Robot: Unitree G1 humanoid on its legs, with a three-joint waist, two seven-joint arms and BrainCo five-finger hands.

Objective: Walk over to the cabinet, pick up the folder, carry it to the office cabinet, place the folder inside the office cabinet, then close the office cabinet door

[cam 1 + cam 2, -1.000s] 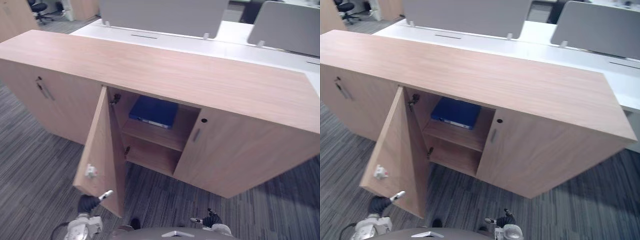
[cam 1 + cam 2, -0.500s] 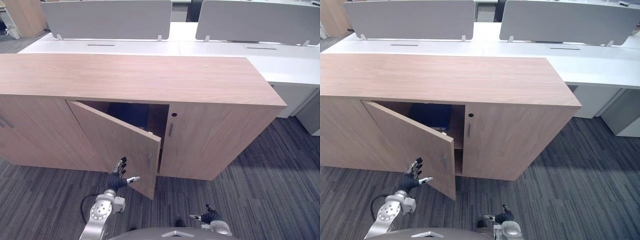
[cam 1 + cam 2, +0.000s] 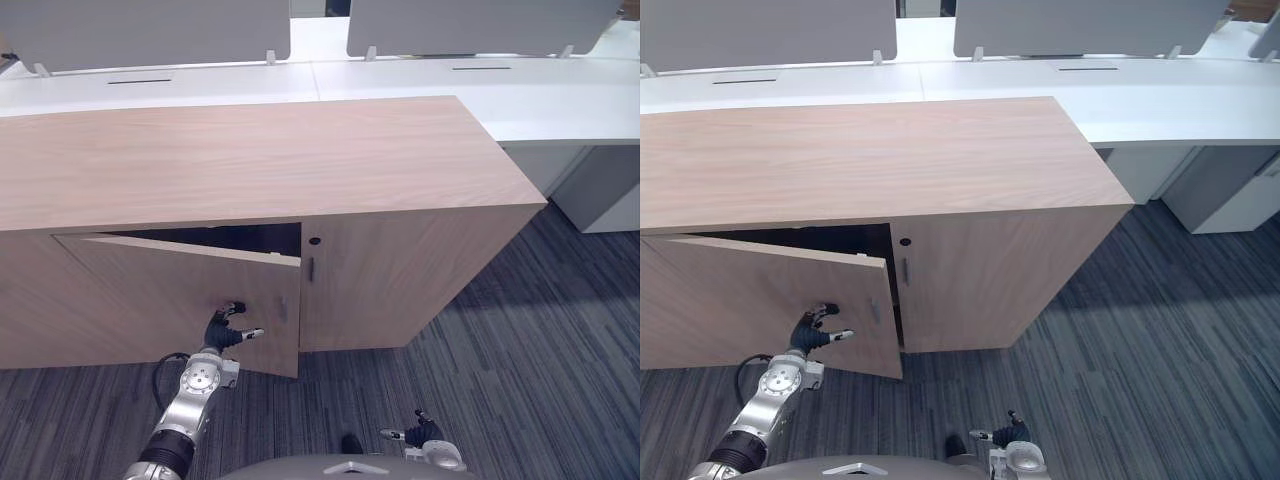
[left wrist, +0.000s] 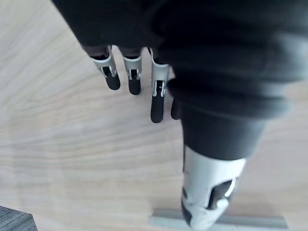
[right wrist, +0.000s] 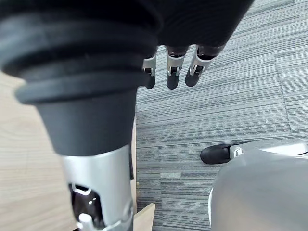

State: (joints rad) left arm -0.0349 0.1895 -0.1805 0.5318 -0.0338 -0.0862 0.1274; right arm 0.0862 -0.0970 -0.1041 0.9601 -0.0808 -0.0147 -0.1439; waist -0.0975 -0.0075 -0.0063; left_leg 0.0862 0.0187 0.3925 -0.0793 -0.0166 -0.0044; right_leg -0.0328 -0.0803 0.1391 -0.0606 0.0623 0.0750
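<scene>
Here, left fingers (image 4: 155, 103) straight, uncurled, tips at door (image 3: 170, 295) face, contact unclear; left hand (image 3: 226, 328) near door's handle (image 4: 260, 221). Door ajar, narrow dark gap under office cabinet (image 3: 250, 160) top. Folder's place cannot be told: interior dark. Right hand (image 3: 425, 435) low over carpet (image 3: 530, 340), fingers loose, holding nothing.
</scene>
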